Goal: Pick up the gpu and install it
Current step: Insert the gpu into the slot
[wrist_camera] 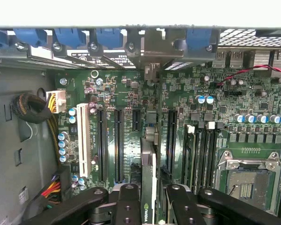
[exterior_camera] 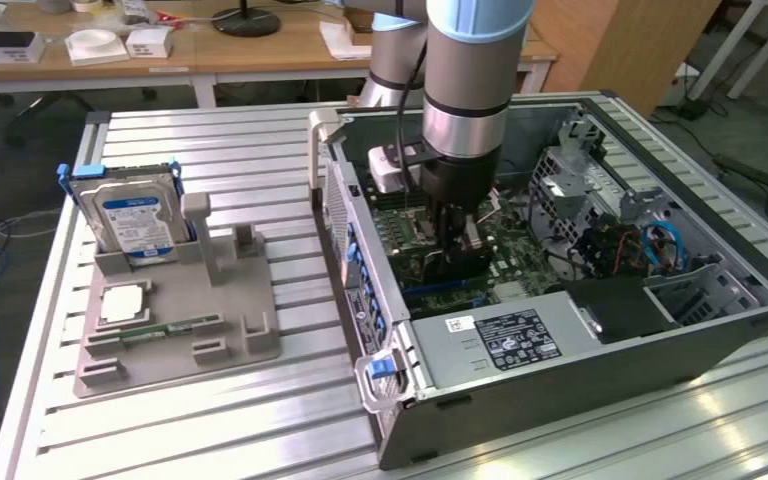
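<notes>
Ribbed grey aluminium worktop [exterior_camera: 224,420]. An open black sheet-metal computer case [exterior_camera: 584,360] lies on its side at the exterior view's right, with the green motherboard [wrist_camera: 131,93] and its long black slots exposed. At the exterior view's left, a grey plastic holder [exterior_camera: 211,340] carries an upright silver hard drive [exterior_camera: 131,215] with a blue label and a narrow green memory stick [exterior_camera: 171,328].

The claw [exterior_camera: 458,265] is down inside the case, its black fingers [wrist_camera: 126,206] narrowly spread and pinching the graphics card [wrist_camera: 149,154]. The thin dark card stands on edge between the fingers, over the motherboard slots. Cannot tell whether it is seated.
</notes>
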Controlling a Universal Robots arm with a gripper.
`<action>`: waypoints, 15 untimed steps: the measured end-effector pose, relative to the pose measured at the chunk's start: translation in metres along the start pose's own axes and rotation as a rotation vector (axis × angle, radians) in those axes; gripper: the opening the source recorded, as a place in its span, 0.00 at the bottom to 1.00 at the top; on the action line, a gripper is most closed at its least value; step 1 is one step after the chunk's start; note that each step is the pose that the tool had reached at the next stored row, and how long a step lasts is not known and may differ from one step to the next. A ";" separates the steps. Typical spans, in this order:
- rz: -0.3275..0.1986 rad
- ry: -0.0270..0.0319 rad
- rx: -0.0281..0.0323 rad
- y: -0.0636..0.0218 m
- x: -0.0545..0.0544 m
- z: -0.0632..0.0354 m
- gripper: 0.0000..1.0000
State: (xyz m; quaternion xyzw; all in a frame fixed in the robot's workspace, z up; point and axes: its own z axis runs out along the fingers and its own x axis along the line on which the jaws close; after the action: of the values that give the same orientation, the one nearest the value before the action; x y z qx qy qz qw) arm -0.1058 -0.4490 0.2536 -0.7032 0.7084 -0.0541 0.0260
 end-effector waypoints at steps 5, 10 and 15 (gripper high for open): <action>-0.004 -0.0004 0.0035 0.0011 0.000 -0.0001 0.26; -0.004 -0.0004 0.0035 0.0012 0.000 -0.0001 0.26; -0.004 -0.0002 0.0034 0.0013 0.000 0.0011 0.26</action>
State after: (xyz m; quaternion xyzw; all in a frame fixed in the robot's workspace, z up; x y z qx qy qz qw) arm -0.1070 -0.4489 0.2524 -0.7045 0.7070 -0.0553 0.0272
